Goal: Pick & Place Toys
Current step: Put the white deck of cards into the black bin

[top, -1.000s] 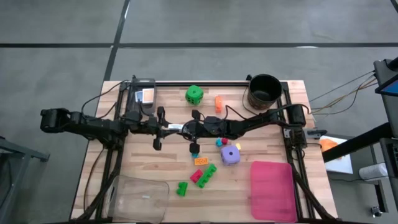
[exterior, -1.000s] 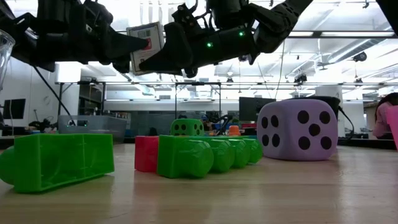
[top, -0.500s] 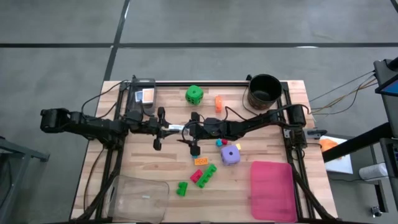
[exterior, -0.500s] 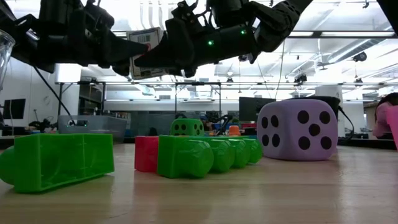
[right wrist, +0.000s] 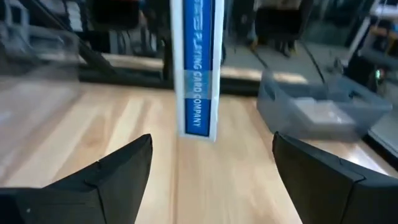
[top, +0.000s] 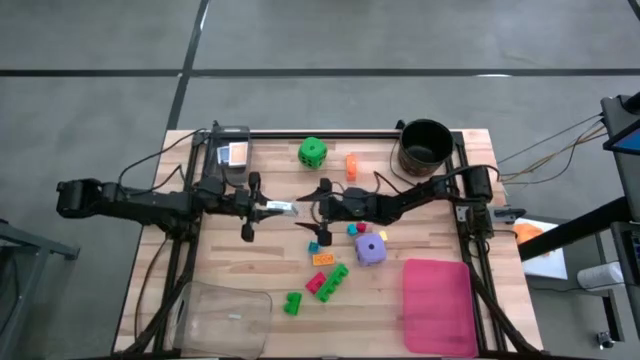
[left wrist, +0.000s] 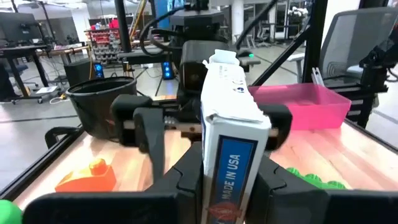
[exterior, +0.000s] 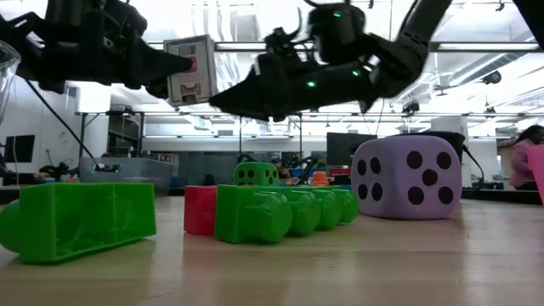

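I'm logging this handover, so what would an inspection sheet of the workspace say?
Surface: wooden table, bare patches.
Job's things: card pack in left claw; purple die, green die, bricks mid-table.
Clutter: black bucket, pink tray, clear tub.
Grippers: left claw shut on pack; right claw open, facing it.
Cables: run along both arms.
Surroundings: grey floor; workshop behind.
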### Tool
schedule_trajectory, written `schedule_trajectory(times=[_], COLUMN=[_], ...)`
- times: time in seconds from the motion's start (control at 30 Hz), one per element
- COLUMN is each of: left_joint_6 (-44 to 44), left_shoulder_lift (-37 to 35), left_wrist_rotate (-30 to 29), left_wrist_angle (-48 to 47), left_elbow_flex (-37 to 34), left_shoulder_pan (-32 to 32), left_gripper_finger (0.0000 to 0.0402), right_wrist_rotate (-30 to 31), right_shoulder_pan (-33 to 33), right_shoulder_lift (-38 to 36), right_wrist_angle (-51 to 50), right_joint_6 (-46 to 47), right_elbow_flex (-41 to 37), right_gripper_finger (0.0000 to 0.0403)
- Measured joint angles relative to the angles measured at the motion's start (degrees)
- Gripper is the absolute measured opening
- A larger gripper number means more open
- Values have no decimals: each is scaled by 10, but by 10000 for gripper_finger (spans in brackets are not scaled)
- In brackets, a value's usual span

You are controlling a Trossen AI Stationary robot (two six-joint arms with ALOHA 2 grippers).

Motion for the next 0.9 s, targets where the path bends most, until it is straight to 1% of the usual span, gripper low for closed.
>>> schedule_trajectory(times=[0.1,0.17,0.27,0.47,0.57,0.7,0.77,0.9], left_joint_6=[4,8,16,22,15,-5,-25,-75], left_shoulder_lift=[-30,-50,-77,-121,-128,-124,-120,-108], left_wrist_rotate=[-11,-19,-41,-95,-108,-108,-107,-95], left_wrist_angle=[-36,-60,-97,-157,-151,-116,-77,38], left_elbow_flex=[0,0,0,-1,-6,-19,-37,-80], left_shoulder_pan=[0,1,1,17,37,79,105,163], left_gripper_finger=[62,62,62,62,62,62,62,62], right_wrist_rotate=[-17,-21,-23,-22,-18,-3,12,25], right_shoulder_pan=[-2,-2,-2,0,1,10,15,17], right_shoulder_lift=[-11,-33,-83,-213,-270,-320,-336,-348], right_wrist_angle=[84,118,128,131,155,195,208,235], right_joint_6=[0,0,0,0,6,16,16,17], right_elbow_flex=[-44,-77,-124,-238,-296,-361,-385,-405], right_gripper_finger=[330,330,331,331,331,331,331,331])
